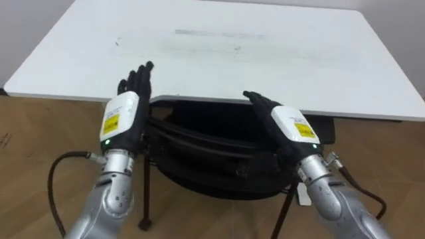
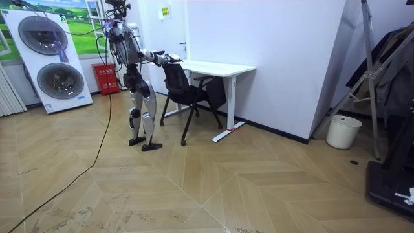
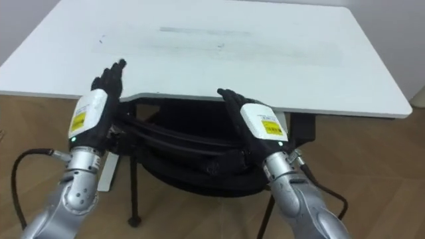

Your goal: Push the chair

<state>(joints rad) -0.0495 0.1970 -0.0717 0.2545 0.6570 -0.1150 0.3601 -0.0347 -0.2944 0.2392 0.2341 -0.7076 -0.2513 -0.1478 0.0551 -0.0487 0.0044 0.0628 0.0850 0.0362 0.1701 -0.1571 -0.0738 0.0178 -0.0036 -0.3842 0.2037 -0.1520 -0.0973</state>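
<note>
At the chair (image 1: 206, 154) — left robot hand (image 1: 123, 119), right robot hand (image 1: 290, 127) — both with fingers straight.

the left hand (image 1: 125, 114) and the right hand (image 1: 287, 126) have black fingers and a white back plate bearing a yellow label, each on a silver metal forearm, with a dark cable looping out beside the left wrist.

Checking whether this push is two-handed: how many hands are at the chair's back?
2: the left hand at the left end of the chair back, the right hand at its right end, both open, close to the desk.
</note>
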